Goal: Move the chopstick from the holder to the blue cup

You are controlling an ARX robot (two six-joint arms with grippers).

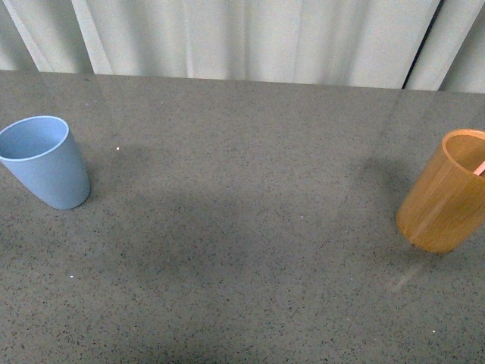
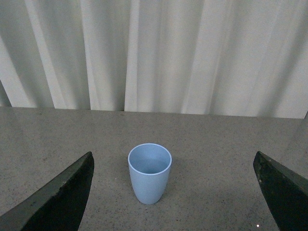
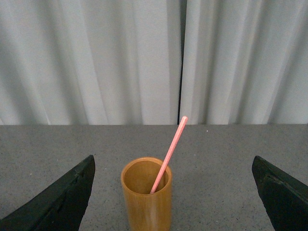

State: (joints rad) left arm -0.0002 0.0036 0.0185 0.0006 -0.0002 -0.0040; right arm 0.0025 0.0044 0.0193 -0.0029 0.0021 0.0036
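The light blue cup (image 1: 44,162) stands upright and empty at the table's left; it also shows in the left wrist view (image 2: 149,173). The orange-brown holder (image 1: 447,192) stands at the right edge of the front view, with a bit of pinkish-red chopstick (image 1: 479,168) at its rim. In the right wrist view the holder (image 3: 146,197) holds one chopstick (image 3: 169,154) that leans out of it. My left gripper (image 2: 173,192) is open, the blue cup ahead between its fingers. My right gripper (image 3: 173,192) is open, the holder ahead between its fingers. Neither gripper shows in the front view.
The grey speckled table (image 1: 242,250) runs back to a white curtain (image 1: 250,38). The curtain has a dark gap (image 3: 182,62) behind the holder.
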